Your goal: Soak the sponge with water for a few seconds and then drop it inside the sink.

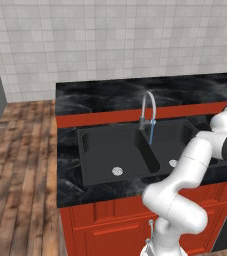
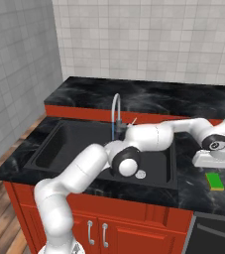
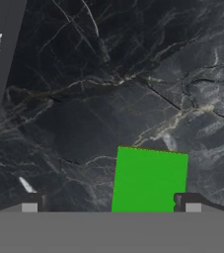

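Hovering with its jaws wide open and empty, the tool (image 2: 216, 159) stands over the sponge (image 2: 214, 180), probably to line up for a grasp. The sponge lies green side up near the front edge of the bench (image 2: 193, 106), beside the sink (image 2: 54, 146), while water (image 2: 113, 131) runs from the faucet (image 2: 116, 106).

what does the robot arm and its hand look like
The arm is glossy white, built of rounded tubular links with dark grey bands and caps at the joints. No cables show on it. The hand is a white blocky body, and in the hand view its two small fingertips look dark grey and squared, with lighter pads.
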